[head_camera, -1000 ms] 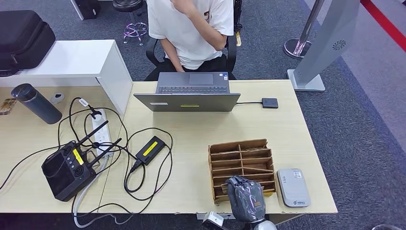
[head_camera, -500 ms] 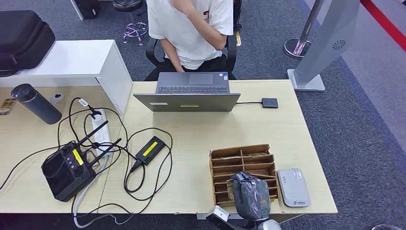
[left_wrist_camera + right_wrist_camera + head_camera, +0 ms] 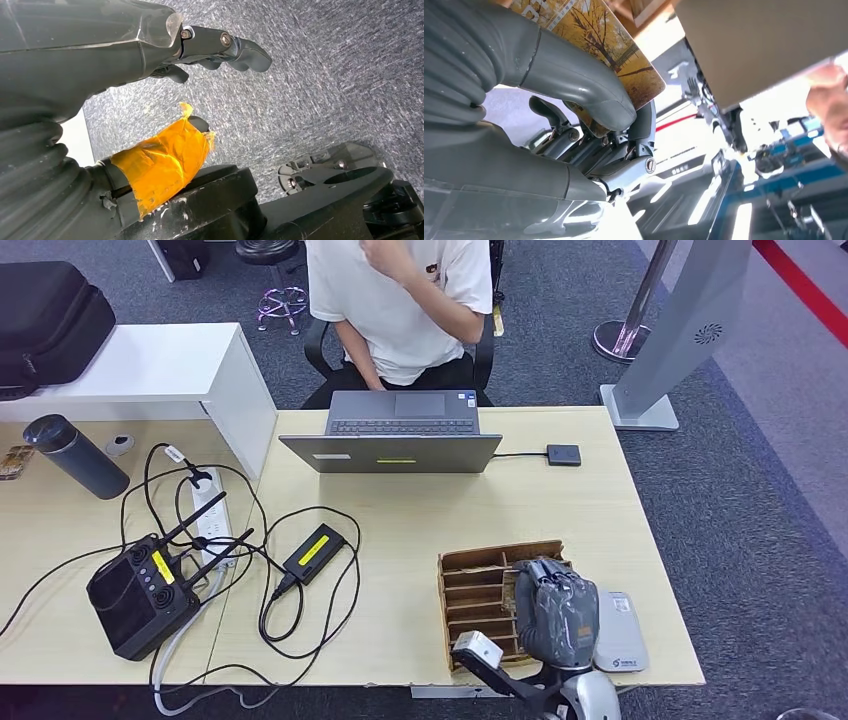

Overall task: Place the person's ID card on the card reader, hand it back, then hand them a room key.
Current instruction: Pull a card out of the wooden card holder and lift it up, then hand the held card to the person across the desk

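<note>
The robot's right hand (image 3: pixel 556 612) hangs over the right half of a wooden card rack (image 3: pixel 480 595) near the front edge of the tabletop (image 3: pixel 420 520), its thumb and fingers (image 3: pixel 589 95) pinching a room key card (image 3: pixel 599 45) printed with golden autumn trees. The white card reader (image 3: pixel 620 630) lies flat just to the right of the rack, partly covered by the hand. Beyond the rack, at the far edge of the tabletop, an open laptop (image 3: pixel 395 435) faces a seated person (image 3: pixel 400 300) in a white T-shirt, one arm raised. A small black box (image 3: pixel 563 454) is cabled to the laptop's right. Left of the rack lie a black power adapter (image 3: pixel 314 552), a tangle of cables and a black controller (image 3: pixel 140 595). The left hand (image 3: pixel 150 65) hangs above grey carpet (image 3: pixel 320 75), its fingers (image 3: pixel 225 47) loosely spread and holding nothing, its thumb wrapped in orange tape (image 3: pixel 160 165).
</note>
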`<control>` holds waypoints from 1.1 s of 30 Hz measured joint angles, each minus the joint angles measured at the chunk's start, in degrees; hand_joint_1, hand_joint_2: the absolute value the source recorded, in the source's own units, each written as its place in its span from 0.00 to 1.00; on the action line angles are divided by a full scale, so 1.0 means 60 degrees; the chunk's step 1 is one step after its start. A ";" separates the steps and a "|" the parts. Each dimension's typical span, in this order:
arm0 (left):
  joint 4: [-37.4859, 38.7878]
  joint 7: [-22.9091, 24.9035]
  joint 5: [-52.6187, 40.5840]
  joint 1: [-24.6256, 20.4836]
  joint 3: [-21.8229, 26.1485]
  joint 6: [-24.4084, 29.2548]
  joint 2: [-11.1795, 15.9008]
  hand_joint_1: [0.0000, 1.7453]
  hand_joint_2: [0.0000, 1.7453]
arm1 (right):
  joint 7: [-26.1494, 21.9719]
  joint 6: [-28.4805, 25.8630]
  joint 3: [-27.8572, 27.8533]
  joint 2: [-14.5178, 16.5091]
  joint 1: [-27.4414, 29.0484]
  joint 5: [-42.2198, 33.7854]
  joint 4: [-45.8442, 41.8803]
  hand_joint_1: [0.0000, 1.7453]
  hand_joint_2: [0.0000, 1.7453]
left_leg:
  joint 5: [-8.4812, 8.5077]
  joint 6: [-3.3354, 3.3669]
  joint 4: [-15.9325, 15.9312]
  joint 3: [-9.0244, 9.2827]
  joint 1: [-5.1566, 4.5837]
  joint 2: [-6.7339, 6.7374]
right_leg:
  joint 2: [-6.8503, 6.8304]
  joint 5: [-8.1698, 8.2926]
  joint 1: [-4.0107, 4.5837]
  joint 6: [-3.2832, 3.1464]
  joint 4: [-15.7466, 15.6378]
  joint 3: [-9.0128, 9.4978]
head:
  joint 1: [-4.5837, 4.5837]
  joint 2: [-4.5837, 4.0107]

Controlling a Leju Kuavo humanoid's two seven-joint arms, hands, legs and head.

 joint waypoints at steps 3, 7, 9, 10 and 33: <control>0.0000 0.0000 -0.0020 -0.0002 -0.0018 0.0000 0.0004 0.00 1.00 | 0.0137 0.0000 -0.0008 -0.0010 -0.0166 0.0028 -0.0212 0.93 1.00 | 0.0000 0.0000 0.0000 0.0000 0.0000 0.0000 | 0.0000 0.0000 0.0000 0.0000 0.0000 0.0000 | -0.0001 0.0000; 0.0000 0.0000 -0.0066 -0.0010 -0.0086 0.0000 0.0009 0.00 1.00 | 0.0367 0.0003 -0.0008 -0.0049 -0.0514 0.0100 -0.0508 0.93 1.00 | 0.0003 -0.0004 0.0000 0.0001 0.0000 0.0000 | 0.0001 0.0000 0.0000 -0.0001 0.0001 -0.0001 | -0.0001 0.0000; 0.0000 0.0000 -0.0072 -0.0013 -0.0110 0.0000 0.0009 0.00 1.00 | 0.0430 0.0005 -0.0008 -0.0076 -0.0670 0.0115 -0.0570 0.93 1.00 | 0.0004 -0.0006 0.0000 0.0001 0.0001 0.0000 | 0.0000 0.0000 0.0000 -0.0001 0.0001 -0.0001 | 0.0000 0.0000; 0.0000 0.0000 -0.0075 -0.0014 -0.0113 0.0000 0.0009 0.00 1.00 | 0.0447 0.0005 -0.0008 -0.0084 -0.0719 0.0115 -0.0592 0.93 1.00 | 0.0004 -0.0006 0.0000 0.0001 0.0001 0.0000 | 0.0000 0.0000 0.0000 -0.0001 0.0001 0.0000 | 0.0000 0.0000; 0.0000 0.0000 -0.0948 -0.0370 -0.0841 -0.0029 -0.0042 0.00 1.00 | 0.5003 0.0040 0.1179 -0.0969 -0.7829 0.2884 0.4108 0.93 1.00 | 0.0085 -0.0025 0.0003 -0.0014 0.0004 0.0038 | 0.0039 0.0093 0.0002 -0.0014 0.0012 -0.0029 | 0.0001 0.0000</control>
